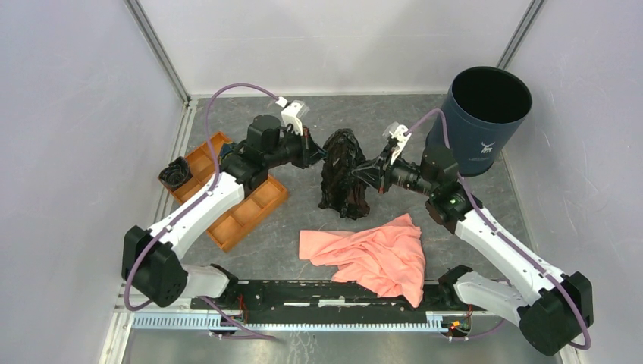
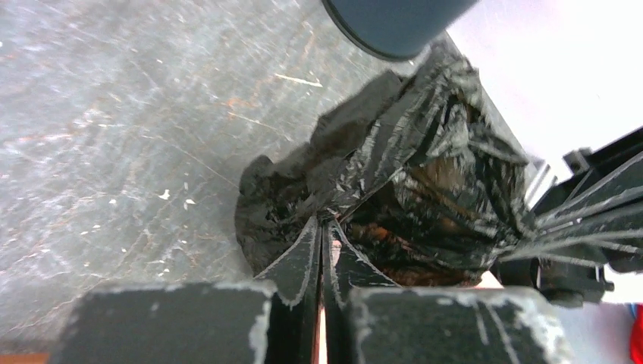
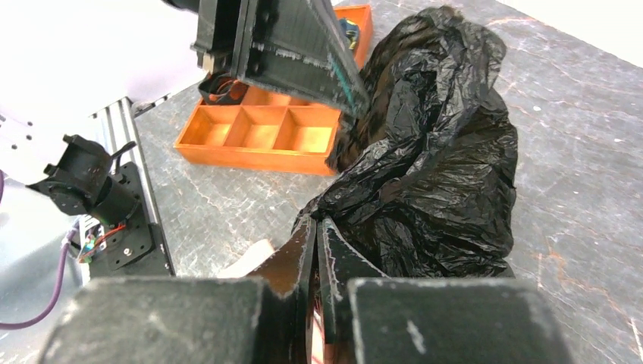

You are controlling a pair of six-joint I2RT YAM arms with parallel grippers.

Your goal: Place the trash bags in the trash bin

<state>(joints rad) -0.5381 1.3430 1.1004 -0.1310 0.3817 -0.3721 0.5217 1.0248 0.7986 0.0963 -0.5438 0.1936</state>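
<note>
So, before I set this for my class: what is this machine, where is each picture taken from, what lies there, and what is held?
Two robot arms are bolted at the near edge of a table. The wide picture looks down from above; the other two come from a camera on each wrist. On the table: a black bag, a pink cloth, an orange tray and a blue bin. The left end effector and right end effector both pinch the bag, from opposite sides.

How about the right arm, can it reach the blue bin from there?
Probably yes: the trash bin stands right beside the right arm, with nothing standing between. But both arms' jaws are shut on the trash bags.
</note>
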